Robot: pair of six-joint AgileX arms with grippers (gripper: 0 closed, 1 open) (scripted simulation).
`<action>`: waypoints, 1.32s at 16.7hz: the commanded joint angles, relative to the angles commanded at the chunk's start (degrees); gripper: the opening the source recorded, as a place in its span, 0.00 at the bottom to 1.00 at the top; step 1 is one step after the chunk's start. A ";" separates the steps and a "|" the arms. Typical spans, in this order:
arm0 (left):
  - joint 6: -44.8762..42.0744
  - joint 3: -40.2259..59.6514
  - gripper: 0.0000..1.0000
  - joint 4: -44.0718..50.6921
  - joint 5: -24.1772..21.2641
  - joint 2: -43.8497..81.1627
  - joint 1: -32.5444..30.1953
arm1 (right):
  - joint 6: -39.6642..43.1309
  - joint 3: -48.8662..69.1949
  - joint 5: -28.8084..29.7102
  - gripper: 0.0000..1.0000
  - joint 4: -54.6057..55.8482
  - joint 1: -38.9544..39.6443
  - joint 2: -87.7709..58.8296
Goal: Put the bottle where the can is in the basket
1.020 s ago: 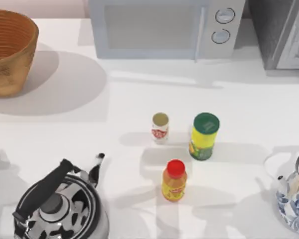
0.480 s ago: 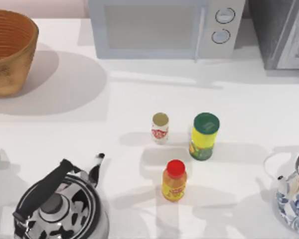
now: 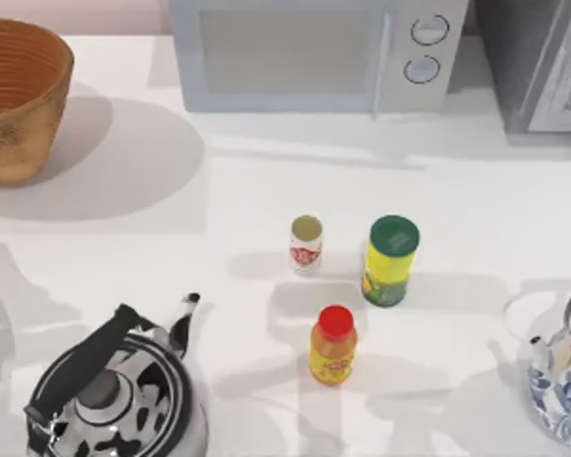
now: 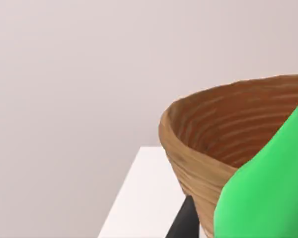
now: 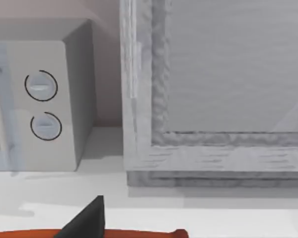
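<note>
The bottle [image 3: 332, 345], orange with a red cap, stands upright at the table's front middle. Just behind it stands the small can [image 3: 305, 244] with its white and red label, on the table, not in the basket. The wicker basket [image 3: 24, 100] sits at the back left corner. In the left wrist view the basket [image 4: 188, 148] is close ahead, with a bright green shape [image 4: 268, 193] and one dark fingertip [image 4: 185, 220] in front of it. In the right wrist view a black fingertip [image 5: 87, 220] sits above an orange-red strip [image 5: 49, 234].
A yellow container with a green lid [image 3: 391, 260] stands right of the can. A black-and-white kettle [image 3: 109, 390] is at the front left, a blue-and-white teapot [image 3: 563, 381] at the front right. A microwave [image 3: 314, 52] and a grey cabinet [image 3: 542, 62] line the back.
Shadows at the table's left edge have shifted and grown. The bottle, can, basket and kettles have not moved.
</note>
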State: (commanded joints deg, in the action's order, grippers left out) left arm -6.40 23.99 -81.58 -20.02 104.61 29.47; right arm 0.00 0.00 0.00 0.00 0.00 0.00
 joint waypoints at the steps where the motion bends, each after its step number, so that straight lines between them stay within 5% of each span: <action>1: 0.18 3.14 0.00 3.83 1.61 -2.73 -0.18 | 0.00 0.00 0.00 1.00 0.00 0.00 0.00; 6: 1.20 19.36 0.00 29.47 7.23 -13.19 -4.28 | 0.00 0.00 0.00 1.00 0.00 0.00 0.00; 13: 2.14 37.22 0.00 63.03 7.01 -16.59 -13.08 | 0.00 0.00 0.00 1.00 0.00 0.00 0.00; 22: 2.13 41.45 0.00 71.04 5.59 -16.46 -16.04 | 0.00 0.00 0.00 1.00 0.00 0.00 0.00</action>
State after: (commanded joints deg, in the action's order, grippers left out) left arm -4.27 65.44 -10.54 -14.43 88.14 13.43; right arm 0.00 0.00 0.00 0.00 0.00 0.00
